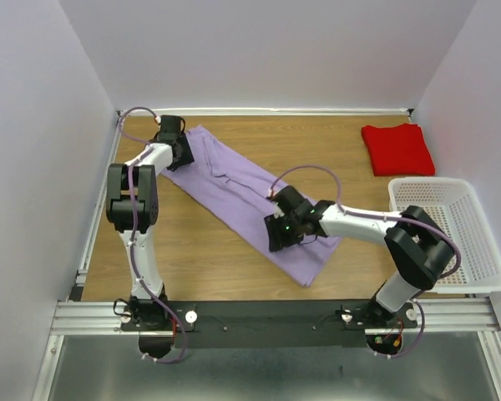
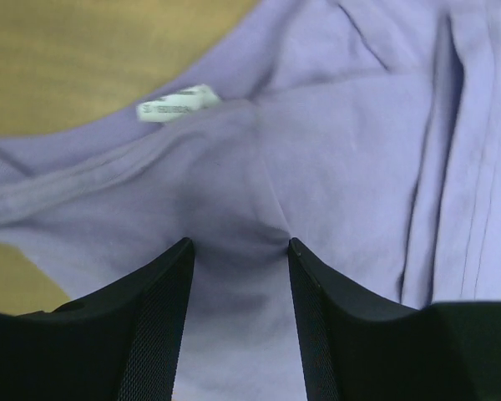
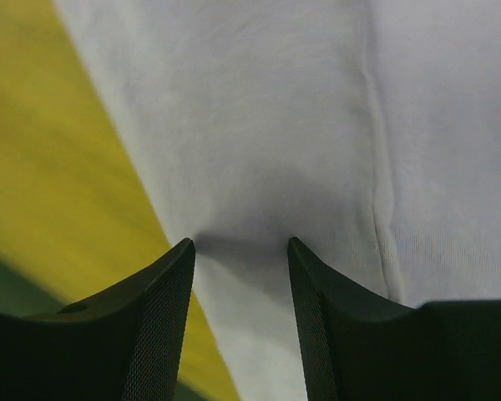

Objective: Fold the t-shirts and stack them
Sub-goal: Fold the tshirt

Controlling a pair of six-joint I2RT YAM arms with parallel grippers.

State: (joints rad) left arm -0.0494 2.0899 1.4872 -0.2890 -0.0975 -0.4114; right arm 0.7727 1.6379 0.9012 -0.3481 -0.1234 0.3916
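Note:
The lavender t-shirt [image 1: 234,188] lies as a long diagonal strip from far left to near centre. My left gripper [image 1: 177,150] is at its far left end, by the collar. In the left wrist view the jaws [image 2: 240,244] stand apart and press down on the lavender cloth [image 2: 342,150], which puckers between the tips. My right gripper [image 1: 277,234] is at the strip's near left edge. Its jaws [image 3: 240,244] also stand apart, pressing on pale cloth [image 3: 275,109] beside the table wood. The red t-shirt [image 1: 397,149] lies folded at the far right, away from both grippers.
A white perforated basket [image 1: 430,181] stands at the right edge, close to my right arm's elbow. A white neck label [image 2: 177,103] shows inside the collar. Bare wooden table [image 1: 200,251] lies near left. White walls enclose the table on three sides.

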